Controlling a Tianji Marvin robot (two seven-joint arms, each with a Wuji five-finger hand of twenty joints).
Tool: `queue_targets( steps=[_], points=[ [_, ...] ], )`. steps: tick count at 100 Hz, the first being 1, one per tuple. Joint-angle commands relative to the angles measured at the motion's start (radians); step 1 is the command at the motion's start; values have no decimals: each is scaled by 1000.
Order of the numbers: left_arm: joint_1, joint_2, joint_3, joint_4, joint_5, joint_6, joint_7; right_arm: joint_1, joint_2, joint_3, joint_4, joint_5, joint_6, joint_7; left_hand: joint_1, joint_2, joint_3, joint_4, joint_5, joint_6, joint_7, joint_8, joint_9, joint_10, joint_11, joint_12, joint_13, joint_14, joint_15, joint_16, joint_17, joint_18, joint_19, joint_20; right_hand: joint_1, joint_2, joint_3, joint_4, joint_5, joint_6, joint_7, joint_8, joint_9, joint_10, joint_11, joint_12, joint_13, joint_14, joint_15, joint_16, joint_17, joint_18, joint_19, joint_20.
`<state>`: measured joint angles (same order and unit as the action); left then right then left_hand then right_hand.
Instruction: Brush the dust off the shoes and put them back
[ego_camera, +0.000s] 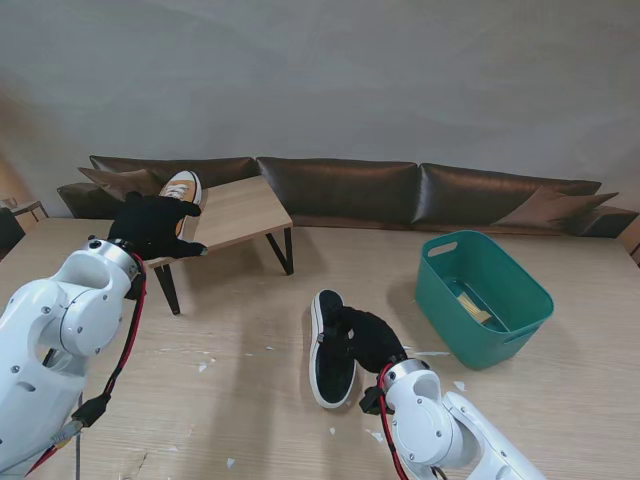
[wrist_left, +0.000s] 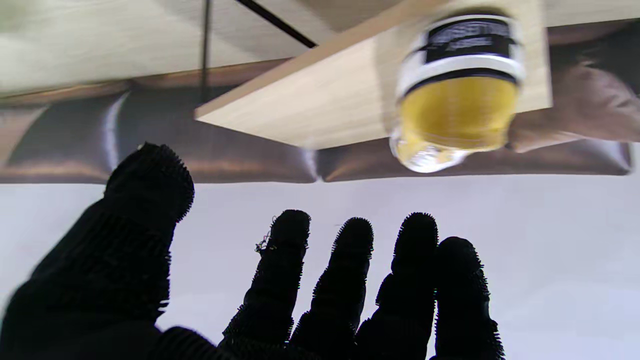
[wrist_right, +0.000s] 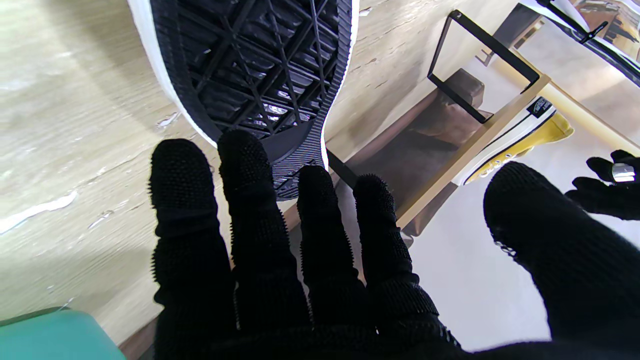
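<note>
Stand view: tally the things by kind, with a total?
Shoes: 2, a black shoe on the large table and a yellow shoe on the small wooden table
Tables: 2
Green basket: 1
Gloved hands: 2, left hand and right hand
Total: 7

two shoes, one basket, one small table
</note>
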<state>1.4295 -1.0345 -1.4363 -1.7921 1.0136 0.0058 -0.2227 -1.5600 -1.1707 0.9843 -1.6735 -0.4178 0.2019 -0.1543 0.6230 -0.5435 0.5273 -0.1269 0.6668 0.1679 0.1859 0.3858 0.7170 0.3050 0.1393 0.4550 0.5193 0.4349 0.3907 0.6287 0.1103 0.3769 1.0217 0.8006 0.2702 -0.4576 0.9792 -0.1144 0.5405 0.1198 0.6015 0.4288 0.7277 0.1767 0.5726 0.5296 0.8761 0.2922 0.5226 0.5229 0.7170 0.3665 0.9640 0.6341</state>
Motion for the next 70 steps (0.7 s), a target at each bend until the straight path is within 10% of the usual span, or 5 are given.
queue_targets(
  steps=[1,70],
  points=[
    [7,-12,29,-18,-7,-6,-18,-9,-2,-2,-14,-8,7,8,30,33,-28,37,35,14,10,8,28,-1,2,-2,-3,-3,-30,-13,-8,-7,-43,1,-31,15,13,23,-5,3,9,-9,14,16,3,-16,22,6,12,4,-353,20,21,14],
    [89,-48,251,45,-250,115,124,30,0,-3,-28,-54,103,24,81,119,-79,48,88,53,27,33,77,21,0,-25,39,37,-92,-84,15,24,-171,-85,-36,14,0,25,15,3,1,-9,-16,20,4,-17,7,1,14,1,-350,16,32,14]
  ],
)
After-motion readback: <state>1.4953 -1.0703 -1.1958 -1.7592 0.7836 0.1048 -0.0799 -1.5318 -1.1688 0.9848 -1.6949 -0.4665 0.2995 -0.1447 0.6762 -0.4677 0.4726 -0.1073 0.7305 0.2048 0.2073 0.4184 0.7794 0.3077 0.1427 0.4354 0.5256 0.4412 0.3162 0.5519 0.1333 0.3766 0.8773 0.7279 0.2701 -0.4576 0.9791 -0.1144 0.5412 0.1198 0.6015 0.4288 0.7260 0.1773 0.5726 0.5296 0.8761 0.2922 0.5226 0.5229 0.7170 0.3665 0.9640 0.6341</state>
